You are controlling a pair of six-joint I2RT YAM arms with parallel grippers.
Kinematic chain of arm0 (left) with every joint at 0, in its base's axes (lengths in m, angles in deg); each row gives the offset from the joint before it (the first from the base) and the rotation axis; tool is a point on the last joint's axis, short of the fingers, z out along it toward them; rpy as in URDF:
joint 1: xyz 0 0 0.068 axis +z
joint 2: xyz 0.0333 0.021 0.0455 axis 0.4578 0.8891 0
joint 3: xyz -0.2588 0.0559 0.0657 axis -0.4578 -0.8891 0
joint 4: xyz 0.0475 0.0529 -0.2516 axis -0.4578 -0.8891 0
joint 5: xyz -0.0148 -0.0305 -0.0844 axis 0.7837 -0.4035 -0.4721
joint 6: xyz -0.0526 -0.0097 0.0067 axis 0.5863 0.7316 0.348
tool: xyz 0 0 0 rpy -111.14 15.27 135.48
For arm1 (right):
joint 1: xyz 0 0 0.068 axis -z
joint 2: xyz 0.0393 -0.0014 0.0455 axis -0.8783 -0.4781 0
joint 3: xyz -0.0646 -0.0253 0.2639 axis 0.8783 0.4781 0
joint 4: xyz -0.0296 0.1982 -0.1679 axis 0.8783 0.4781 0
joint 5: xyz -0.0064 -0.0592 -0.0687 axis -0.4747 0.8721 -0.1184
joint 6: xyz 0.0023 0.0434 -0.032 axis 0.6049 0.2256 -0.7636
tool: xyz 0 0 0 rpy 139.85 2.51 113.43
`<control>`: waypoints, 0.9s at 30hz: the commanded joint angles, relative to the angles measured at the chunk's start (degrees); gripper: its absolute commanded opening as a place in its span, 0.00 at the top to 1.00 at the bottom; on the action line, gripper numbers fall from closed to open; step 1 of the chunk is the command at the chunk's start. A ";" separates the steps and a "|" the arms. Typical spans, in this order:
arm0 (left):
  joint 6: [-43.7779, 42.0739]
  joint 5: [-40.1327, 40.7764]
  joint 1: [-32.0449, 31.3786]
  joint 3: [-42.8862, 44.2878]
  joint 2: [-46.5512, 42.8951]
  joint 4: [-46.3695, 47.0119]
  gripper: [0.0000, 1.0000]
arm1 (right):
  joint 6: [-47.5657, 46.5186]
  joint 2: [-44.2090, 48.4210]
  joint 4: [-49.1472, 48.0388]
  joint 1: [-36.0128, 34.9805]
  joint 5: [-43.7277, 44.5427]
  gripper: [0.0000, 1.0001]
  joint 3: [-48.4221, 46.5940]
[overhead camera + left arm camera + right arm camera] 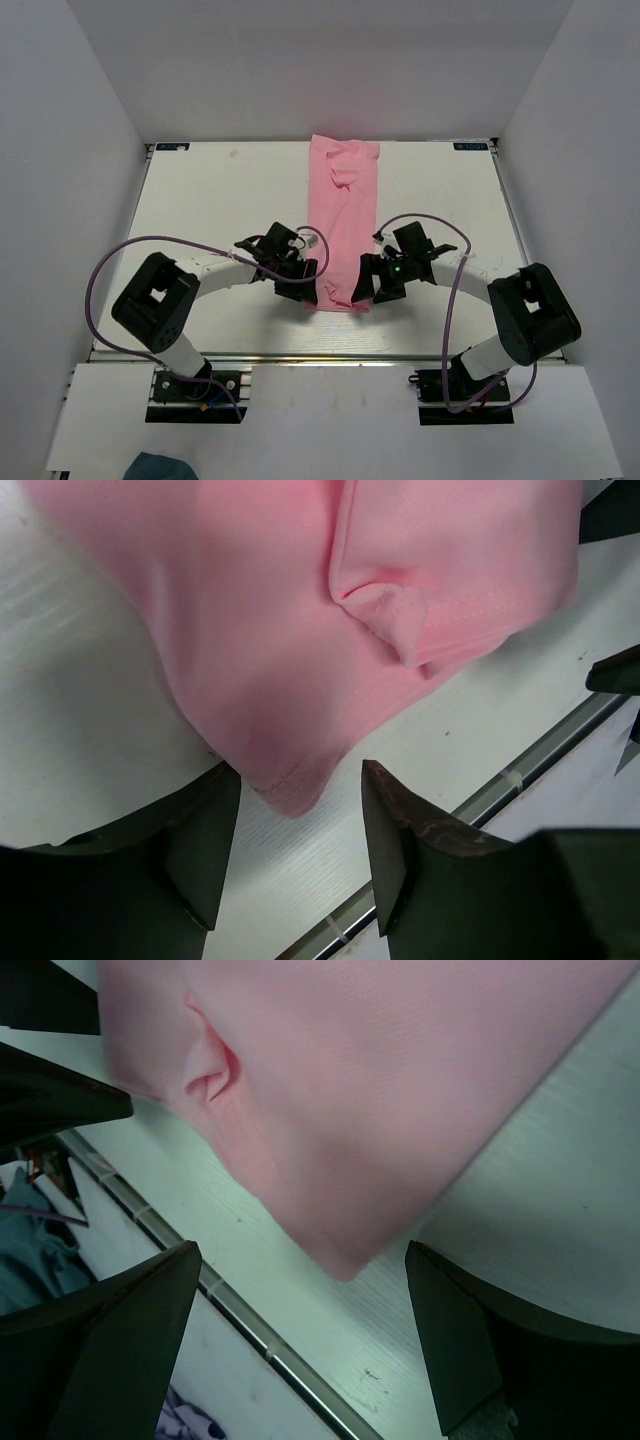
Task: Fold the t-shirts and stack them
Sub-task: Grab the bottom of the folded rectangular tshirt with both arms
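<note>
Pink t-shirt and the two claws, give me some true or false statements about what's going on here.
1. The pink t-shirt lies in a long narrow strip down the middle of the table. True.
2. The left claw is shut on the shirt. False: it is open around a corner of the shirt.
3. The right claw is open at a shirt corner. True.
4. A second shirt is stacked on the pink one. False: only one shirt is on the table.
</note>
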 commanded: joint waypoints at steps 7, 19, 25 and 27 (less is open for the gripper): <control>-0.15 -0.46 -1.74 -3.43 0.41 0.21 0.55 | 2.12 -2.59 -1.48 -0.79 -4.04 0.36 1.54; 1.44 0.07 -1.74 -1.15 1.73 0.21 1.00 | 6.60 -3.21 -9.82 -0.62 -2.01 1.00 3.56; 0.73 -2.04 -1.74 1.40 -1.26 -1.02 1.00 | 4.15 0.03 -7.46 -0.79 -2.63 1.00 2.07; 0.21 -1.25 -0.96 3.76 -0.74 -2.42 1.00 | 3.27 1.18 -7.89 -0.36 -1.49 1.00 1.63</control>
